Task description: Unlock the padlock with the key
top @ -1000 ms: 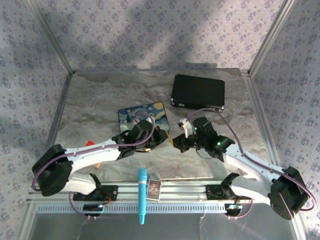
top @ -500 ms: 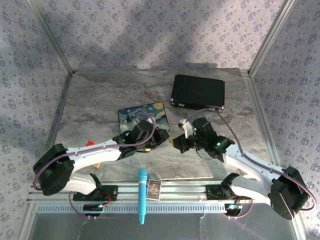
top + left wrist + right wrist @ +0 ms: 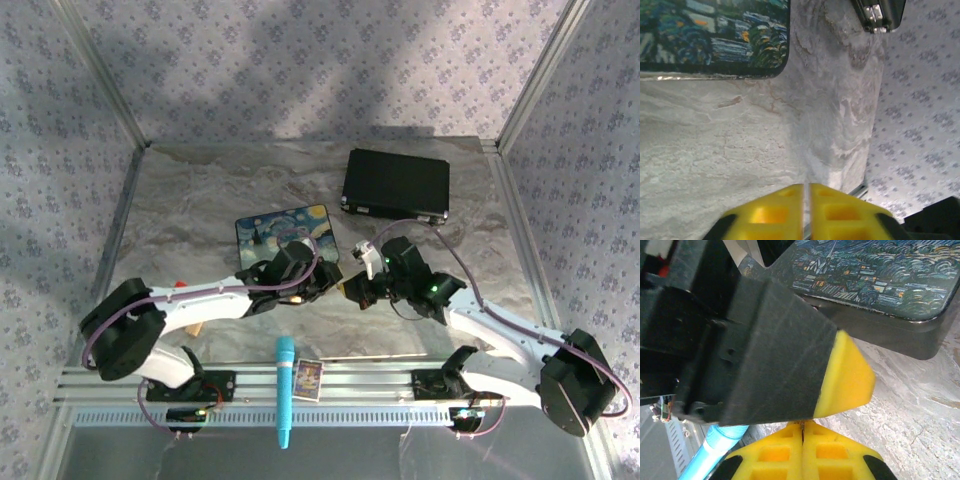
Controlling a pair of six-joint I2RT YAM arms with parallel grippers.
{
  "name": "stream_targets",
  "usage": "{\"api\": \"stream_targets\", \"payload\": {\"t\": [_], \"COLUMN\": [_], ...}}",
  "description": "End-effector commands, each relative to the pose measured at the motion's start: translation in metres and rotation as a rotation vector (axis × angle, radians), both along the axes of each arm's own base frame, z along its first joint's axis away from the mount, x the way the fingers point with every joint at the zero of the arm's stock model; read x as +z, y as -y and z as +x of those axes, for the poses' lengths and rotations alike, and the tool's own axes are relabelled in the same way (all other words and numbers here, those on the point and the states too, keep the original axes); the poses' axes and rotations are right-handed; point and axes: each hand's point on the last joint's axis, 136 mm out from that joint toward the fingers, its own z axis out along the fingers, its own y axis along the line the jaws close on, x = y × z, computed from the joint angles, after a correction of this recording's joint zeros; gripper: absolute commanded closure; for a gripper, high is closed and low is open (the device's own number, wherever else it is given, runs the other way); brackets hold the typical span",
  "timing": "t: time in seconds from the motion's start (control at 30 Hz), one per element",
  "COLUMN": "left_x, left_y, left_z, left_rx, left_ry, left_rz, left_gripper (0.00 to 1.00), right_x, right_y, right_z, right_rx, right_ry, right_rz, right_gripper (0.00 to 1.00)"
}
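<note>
Left pincer [image 3: 806, 187], slightly open and closing, has nudged toward 3 o'clock, right up beside the clenched right pincer [image 3: 803, 425], so the unlock attempt looks imminent.

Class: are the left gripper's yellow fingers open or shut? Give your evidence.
Slightly open. The left gripper has its yellow fingers close together, with a narrow gap between them. Nothing is pinched there.

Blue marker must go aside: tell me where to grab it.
Probably mid-barrel on the blue marker, straight down from above, closing left to right: it lies flat across the rails, its length running near to far.
</note>
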Motion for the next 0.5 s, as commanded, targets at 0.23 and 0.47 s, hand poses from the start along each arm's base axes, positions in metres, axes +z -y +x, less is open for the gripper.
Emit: {"api": "stream_targets", "payload": {"t": [0.23, 0.47], "left_x": [0.015, 0.059], "left_y": [-0.008, -0.031], "left_z": [0.003, 0.018], "left_rx": [0.044, 0.115], "left_ry": [0.046, 0.275], "left_rz": [-0.022, -0.043], "left_gripper": [0.98, 1.00], "right_x": [0.007, 0.051], "right_y": [0.005, -0.002], "right_z": [0.007, 0.023], "right_rx": [-0.043, -0.178], "right_ry": [0.021, -0.027], "right_rz": [0.004, 0.283], "right_gripper": [1.00, 0.06]}}
